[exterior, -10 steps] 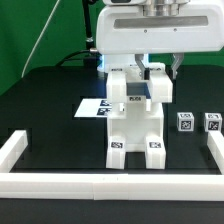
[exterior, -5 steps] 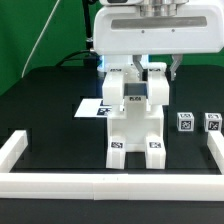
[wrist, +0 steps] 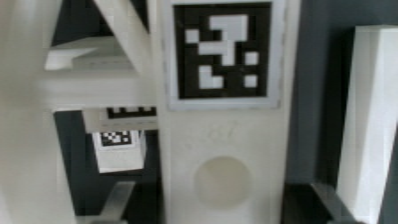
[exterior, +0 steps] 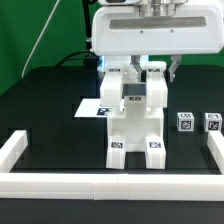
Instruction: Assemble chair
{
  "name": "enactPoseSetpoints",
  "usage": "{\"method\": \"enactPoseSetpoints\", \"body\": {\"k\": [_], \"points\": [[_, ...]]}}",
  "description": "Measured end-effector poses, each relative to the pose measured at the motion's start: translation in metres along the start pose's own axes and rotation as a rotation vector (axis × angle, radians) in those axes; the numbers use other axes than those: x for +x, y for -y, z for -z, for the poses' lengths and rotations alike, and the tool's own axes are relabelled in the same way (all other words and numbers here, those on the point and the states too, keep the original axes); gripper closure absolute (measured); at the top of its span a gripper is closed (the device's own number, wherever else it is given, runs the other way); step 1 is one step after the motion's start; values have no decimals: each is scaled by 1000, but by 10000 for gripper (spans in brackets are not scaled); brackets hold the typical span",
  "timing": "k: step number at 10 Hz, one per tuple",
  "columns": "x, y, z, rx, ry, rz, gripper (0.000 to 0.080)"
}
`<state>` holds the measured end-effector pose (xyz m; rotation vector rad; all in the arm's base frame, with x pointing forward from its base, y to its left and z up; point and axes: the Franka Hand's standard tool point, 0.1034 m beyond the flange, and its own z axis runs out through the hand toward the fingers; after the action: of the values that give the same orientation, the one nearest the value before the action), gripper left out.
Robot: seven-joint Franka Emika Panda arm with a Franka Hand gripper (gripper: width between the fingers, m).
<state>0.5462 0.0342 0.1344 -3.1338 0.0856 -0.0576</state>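
Note:
The chair (exterior: 135, 125) stands upright in the middle of the black table, a blocky white build with tags on its two feet. My gripper (exterior: 158, 68) comes down from above onto its top, at the upright piece on the exterior view's right (exterior: 157, 88). In the wrist view that white upright (wrist: 222, 150), with a black-and-white tag (wrist: 226, 50) on it, fills the space between my two fingers (wrist: 128, 200), and the gripper (wrist: 222, 205) is shut on it. The contact itself is blurred.
The marker board (exterior: 92, 107) lies flat behind the chair on the exterior view's left. Two small tagged white pieces (exterior: 183, 122) (exterior: 211, 122) sit at the right. Low white border bars (exterior: 110, 183) frame the front and both sides (exterior: 14, 150).
The chair's upper part has shifted slightly toward the exterior view's left. The gripper's hold is unchanged.

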Motion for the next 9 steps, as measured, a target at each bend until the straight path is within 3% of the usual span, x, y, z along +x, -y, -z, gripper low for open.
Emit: {"method": "enactPoseSetpoints", "body": {"k": [9], "points": [[4,7,1,3,-44,11,515]]}}
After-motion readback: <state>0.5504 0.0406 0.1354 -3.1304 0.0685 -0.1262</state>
